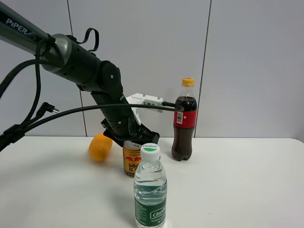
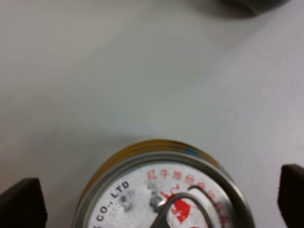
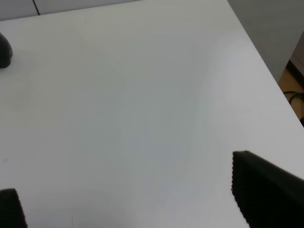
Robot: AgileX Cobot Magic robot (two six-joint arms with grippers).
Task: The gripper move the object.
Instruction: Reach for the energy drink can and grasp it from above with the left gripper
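Left gripper [image 1: 132, 137]: hangs just above the Red Bull can [image 1: 129, 160], tilted down from the dark arm, with a white bracket [image 1: 145, 100] and black cables behind. Holds nothing. Keeps the jaws spread wide, wider than the can.

Left wrist view: looks straight down on the can [image 2: 142, 190], its silver top, pull tab and red lettering. Shows the black fingers [image 2: 21, 204] at the two edges, one on each side of the can, neither touching it, with the left gripper [image 2: 156, 198] centred over the lid.

Red Bull can: stands upright on the white table [image 1: 237, 180], near the middle. Sits just beside an orange fruit [image 1: 100, 147] on the left, behind a green-labelled water bottle [image 1: 150, 187] that covers part of it, and near a cola bottle [image 1: 184, 121] with a yellow cap on the right.

Right gripper [image 3: 137, 199]: hovers over bare white table [image 3: 142, 95], jaws wide apart, gripping nothing. Cannot be seen in the high view.
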